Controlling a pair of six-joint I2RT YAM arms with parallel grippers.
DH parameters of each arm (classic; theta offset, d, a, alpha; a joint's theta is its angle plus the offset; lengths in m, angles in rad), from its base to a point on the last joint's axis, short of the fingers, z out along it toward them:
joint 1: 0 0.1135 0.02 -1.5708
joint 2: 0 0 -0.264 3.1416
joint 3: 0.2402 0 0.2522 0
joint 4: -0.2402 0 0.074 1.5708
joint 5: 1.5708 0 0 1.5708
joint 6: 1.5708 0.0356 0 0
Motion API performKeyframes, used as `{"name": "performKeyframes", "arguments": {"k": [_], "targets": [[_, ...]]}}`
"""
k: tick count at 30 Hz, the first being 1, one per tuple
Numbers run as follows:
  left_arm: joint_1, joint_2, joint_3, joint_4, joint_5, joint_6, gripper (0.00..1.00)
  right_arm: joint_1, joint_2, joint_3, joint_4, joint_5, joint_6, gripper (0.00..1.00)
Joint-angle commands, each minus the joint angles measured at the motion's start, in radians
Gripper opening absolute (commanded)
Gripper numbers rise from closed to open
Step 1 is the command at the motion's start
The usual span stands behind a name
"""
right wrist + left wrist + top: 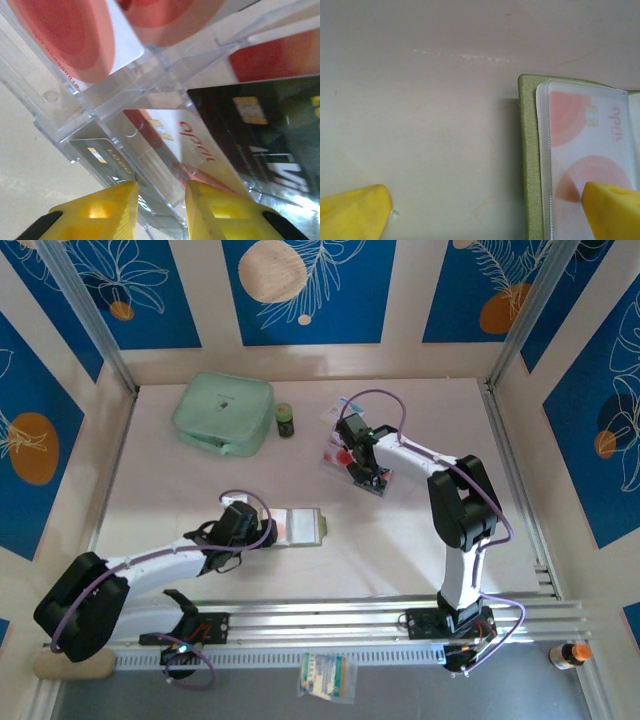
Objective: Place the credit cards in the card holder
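The card holder lies open on the table in front of the left arm, olive cover down. Its clear sleeves hold a whitish card with red dots. My left gripper is wide open at the holder's left edge, one fingertip over the sleeve and the other over bare table. The other credit cards sit in a clear plastic tray: a white one with red script, a black one and a grey one. My right gripper is low in the tray, jaws narrowly apart around a clear wall.
A mint-green zip pouch and a small dark bottle stand at the back left. A white-and-blue sachet lies behind the tray. A packet and an orange bottle sit below the rail at the near edge.
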Motion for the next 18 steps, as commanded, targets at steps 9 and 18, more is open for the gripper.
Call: {"name": "performKeyframes", "arguments": {"k": [9,18], "targets": [[0.011,-0.001,0.01,-0.05,-0.014,0.0,1.0,0.014,-0.001,-0.009,-0.013,-0.033,-0.017,0.25],[0.011,-0.001,0.01,-0.048,-0.013,0.0,1.0,0.019,-0.05,-0.014,-0.027,-0.032,-0.016,0.24]]}}
